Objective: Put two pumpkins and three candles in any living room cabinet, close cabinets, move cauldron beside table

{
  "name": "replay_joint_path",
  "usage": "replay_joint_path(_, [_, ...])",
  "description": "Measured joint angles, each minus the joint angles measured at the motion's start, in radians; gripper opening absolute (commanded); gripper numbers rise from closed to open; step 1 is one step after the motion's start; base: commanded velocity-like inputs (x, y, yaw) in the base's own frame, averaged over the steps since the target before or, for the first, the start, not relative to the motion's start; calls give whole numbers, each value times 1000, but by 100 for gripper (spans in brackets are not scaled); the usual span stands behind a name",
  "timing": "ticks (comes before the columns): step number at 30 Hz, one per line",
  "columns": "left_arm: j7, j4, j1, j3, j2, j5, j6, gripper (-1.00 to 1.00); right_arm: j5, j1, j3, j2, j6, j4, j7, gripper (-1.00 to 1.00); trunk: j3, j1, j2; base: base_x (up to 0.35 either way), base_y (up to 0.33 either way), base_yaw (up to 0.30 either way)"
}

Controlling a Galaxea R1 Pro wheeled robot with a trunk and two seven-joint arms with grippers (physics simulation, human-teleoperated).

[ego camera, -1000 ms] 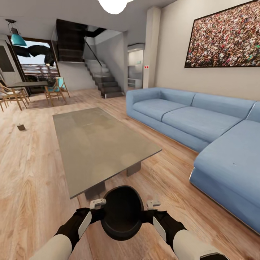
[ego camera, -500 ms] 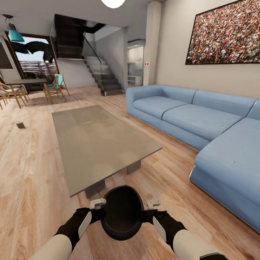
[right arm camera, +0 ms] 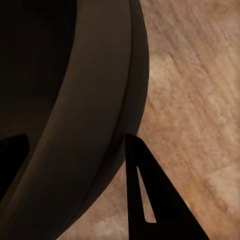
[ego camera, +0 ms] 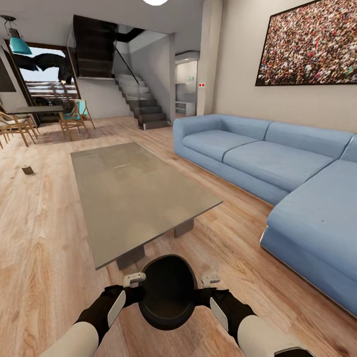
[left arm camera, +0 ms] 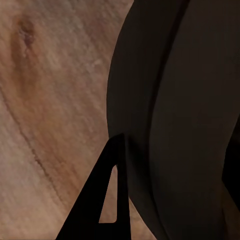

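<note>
The black cauldron [ego camera: 167,291] is being held above the wood floor [ego camera: 39,238], just short of the near end of the grey coffee table [ego camera: 134,193]. Its rim is being gripped from opposite sides: the left gripper [ego camera: 133,283] is clamped on one side and the right gripper [ego camera: 208,283] on the other. The blue sofa [ego camera: 277,168] is standing to the right of the table.

In the wrist views, the cauldron's wall [left arm camera: 170,120] [right arm camera: 75,110] is being straddled by dark fingers [left arm camera: 105,200] [right arm camera: 145,195].
</note>
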Motion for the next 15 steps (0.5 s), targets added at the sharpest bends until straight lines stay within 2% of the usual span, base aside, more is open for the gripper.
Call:
replay_joint_path(2, [-1, 0, 0, 2, 0, -2, 1, 100, 1, 0, -5, 0, 0, -3, 24, -100, 0, 0, 0, 0, 0, 0])
replay_joint_path(3, [-1, 0, 0, 2, 1, -2, 1, 100, 3, 0, -7, 0, 0, -7, 55, 100, 0, 0, 0, 0, 0, 0])
replay_joint_path(4, [-1, 1, 0, 2, 1, -2, 0, 100, -15, 0, -11, 0, 0, -10, 77, 100, 0, 0, 0, 0, 0, 0])
replay_joint_path(7, [-1, 1, 0, 2, 1, 0, 1, 100, -16, 0, -11, 0, 1, -10, 78, 100, 0, 0, 0, 0, 0, 0])
replay_joint_path(9, [1, 0, 0, 2, 2, -13, 1, 100, -16, 0, -11, 0, 1, -10, 78, 100, 0, 0, 0, 0, 0, 0])
replay_joint_path(10, [0, 1, 0, 2, 2, -3, 0, 100, -16, 0, -11, 0, 1, -10, 78, 100, 0, 0, 0, 0, 0, 0])
replay_joint_path(15, [-1, 1, 0, 1, 1, 0, 0, 100, -16, 0, -11, 0, 2, -10, 78, 100, 0, 0, 0, 0, 0, 0])
